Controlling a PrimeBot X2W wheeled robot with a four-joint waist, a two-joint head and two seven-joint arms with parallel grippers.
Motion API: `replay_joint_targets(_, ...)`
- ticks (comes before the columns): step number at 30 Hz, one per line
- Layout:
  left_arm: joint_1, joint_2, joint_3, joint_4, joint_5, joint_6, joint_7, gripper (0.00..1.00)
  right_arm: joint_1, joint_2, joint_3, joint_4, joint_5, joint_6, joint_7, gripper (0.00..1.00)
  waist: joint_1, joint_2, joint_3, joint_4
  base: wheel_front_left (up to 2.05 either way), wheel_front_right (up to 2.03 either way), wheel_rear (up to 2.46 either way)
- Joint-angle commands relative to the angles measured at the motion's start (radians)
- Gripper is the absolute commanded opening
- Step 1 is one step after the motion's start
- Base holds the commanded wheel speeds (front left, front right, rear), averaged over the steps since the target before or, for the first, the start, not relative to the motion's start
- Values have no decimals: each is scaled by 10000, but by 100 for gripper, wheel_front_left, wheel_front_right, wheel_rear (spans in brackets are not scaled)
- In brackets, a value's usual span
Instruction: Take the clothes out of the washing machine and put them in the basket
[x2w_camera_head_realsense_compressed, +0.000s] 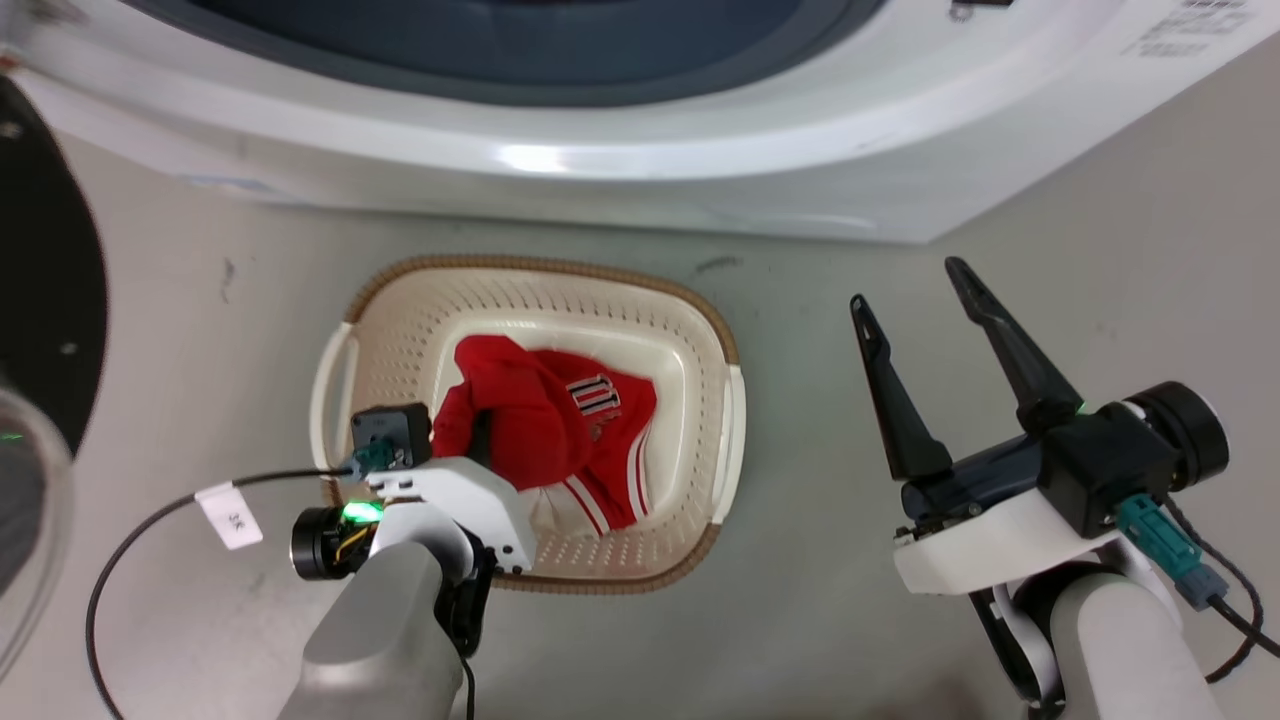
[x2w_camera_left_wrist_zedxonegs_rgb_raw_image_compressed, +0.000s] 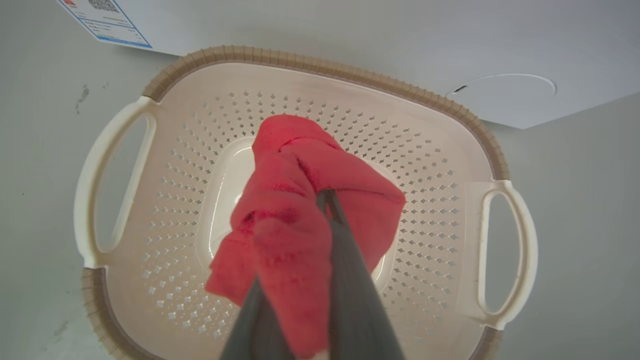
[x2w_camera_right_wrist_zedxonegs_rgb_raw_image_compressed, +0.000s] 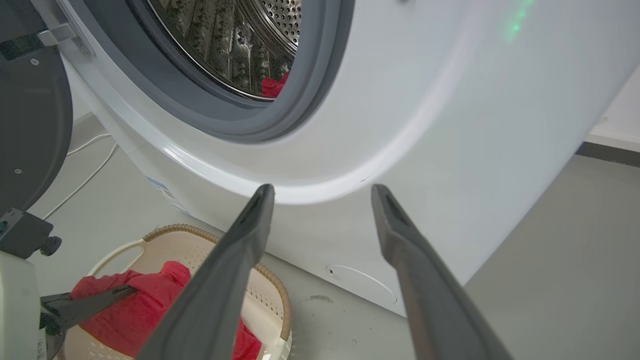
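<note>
**Q:** Condition of the left gripper (x2w_camera_left_wrist_zedxonegs_rgb_raw_image_compressed: 326, 200)?

**A:** Its two long dark fingers are closed together on a fold of the bright red soft fabric garment (x2w_camera_left_wrist_zedxonegs_rgb_raw_image_compressed: 285, 215). In the head view, white stripes and block lettering show on the same red heap. Whether that heap is one garment or two cannot be told.

**Q:** Position of that load relative to its target?

**A:** It is within the outline of the low cream perforated plastic basket with a brown woven-look rim (x2w_camera_head_realsense_compressed: 540, 265), over the middle. The fingers point down into the basket, so release should need no sideways travel. Whether the fabric touches the basket floor cannot be told.

**Q:** Condition of the right gripper (x2w_camera_head_realsense_compressed: 906, 282)?

**A:** Its fingers are spread wide and hold nothing. It stands apart from the basket on the robot's right and points at the front of the large white front-loading washing machine (x2w_camera_right_wrist_zedxonegs_rgb_raw_image_compressed: 425, 125).

**Q:** What is left to collect?

**A:** A small patch of red fabric (x2w_camera_right_wrist_zedxonegs_rgb_raw_image_compressed: 272, 86) lies low in the perforated steel drum (x2w_camera_right_wrist_zedxonegs_rgb_raw_image_compressed: 235, 40), behind the grey rubber ring (x2w_camera_right_wrist_zedxonegs_rgb_raw_image_compressed: 300, 107). In the right wrist view it sits above and slightly left of the fingertips. The right arm is free and nearer the opening, so it appears the better choice for that reach, which would go upward and in over the ring.
</note>
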Motion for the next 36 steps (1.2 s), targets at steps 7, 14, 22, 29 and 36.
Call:
replay_joint_targets(7, -1326, -5, -115, 2071, -354, 181, -50, 0, -523, -2, 115, 106, 54, -7, -266, 100, -3, 0, 1777, -664, 0, 0, 0)
replay_joint_targets(14, -1828, 262, -135, 2798, -434, -22, 74, 0, -718, -2, 161, 325, 89, -7, -486, 100, -3, 0, 2132, -835, 0, 0, 0)
replay_joint_targets(22, -1383, 229, -71, 2953, -560, -26, -31, 100, -566, -3, -10, 1061, 174, -7, -801, 100, -3, 0, 665, -679, 0, 0, 0)
replay_joint_targets(29, -193, 254, 81, 1725, -333, 61, -48, 100, -14, -3, -267, 1425, 326, -7, -859, 100, -3, 0, -1160, -530, 0, 0, 0)
replay_joint_targets(36, 1620, 274, 516, -506, 405, 120, -52, 100, 716, -2, -704, 1373, 484, -7, -778, 100, -3, 0, -2988, -364, 0, 0, 0)
